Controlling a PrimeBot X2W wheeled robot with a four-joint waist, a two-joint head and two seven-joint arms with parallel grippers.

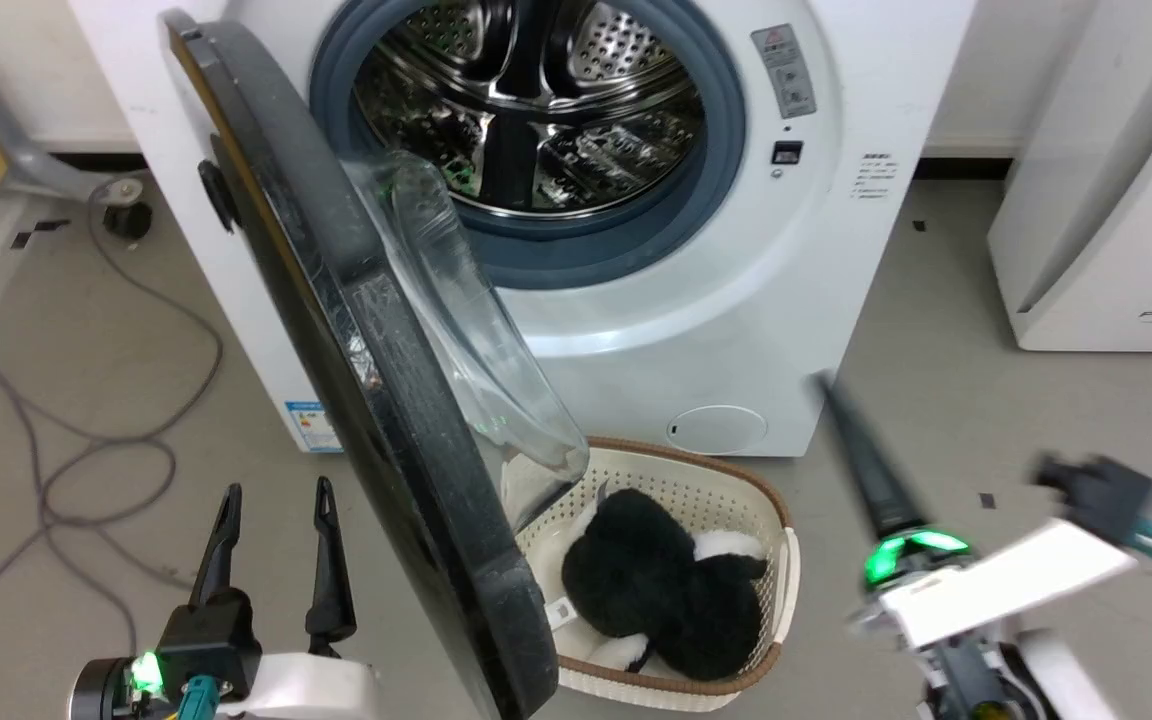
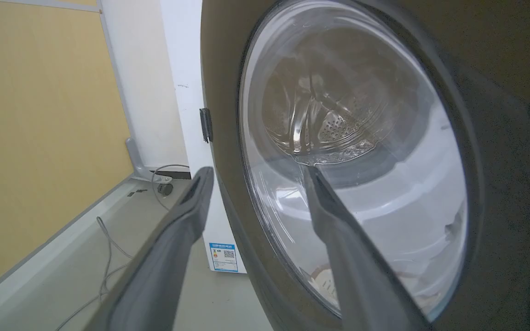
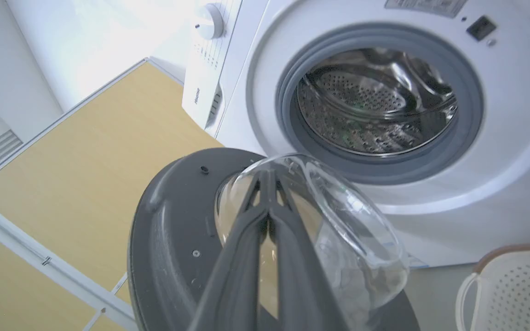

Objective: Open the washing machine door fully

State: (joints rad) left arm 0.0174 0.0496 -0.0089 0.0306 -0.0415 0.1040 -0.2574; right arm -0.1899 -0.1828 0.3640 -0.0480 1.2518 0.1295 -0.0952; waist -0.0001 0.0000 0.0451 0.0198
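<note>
The washer (image 1: 736,250) stands with its drum exposed. The door (image 1: 376,400), hinged on the washer's left side, stands about half open and edge-on to the head camera, so it is not yet fully open.

The main risk, as I judge it, is on the door's outer side. The left hand (image 1: 276,550) hovers there with fingers spread and empty, right where the door must swing. If it stays, a wider swing would strike the fingers or stop short against that arm.

The basket (image 1: 686,447) sits on the floor just below the door's free edge, and I cannot tell whether they touch. A low reach by the right arm could knock it or tip out the toy (image 1: 656,590).

The right hand (image 3: 267,179) is pinched closed on nothing and points at the door's glass bowl. Pushing there could let the tips skid off the smooth curve, and the door might drift back.

The cable (image 1: 86,440) on the floor could snag a wheel.
</note>
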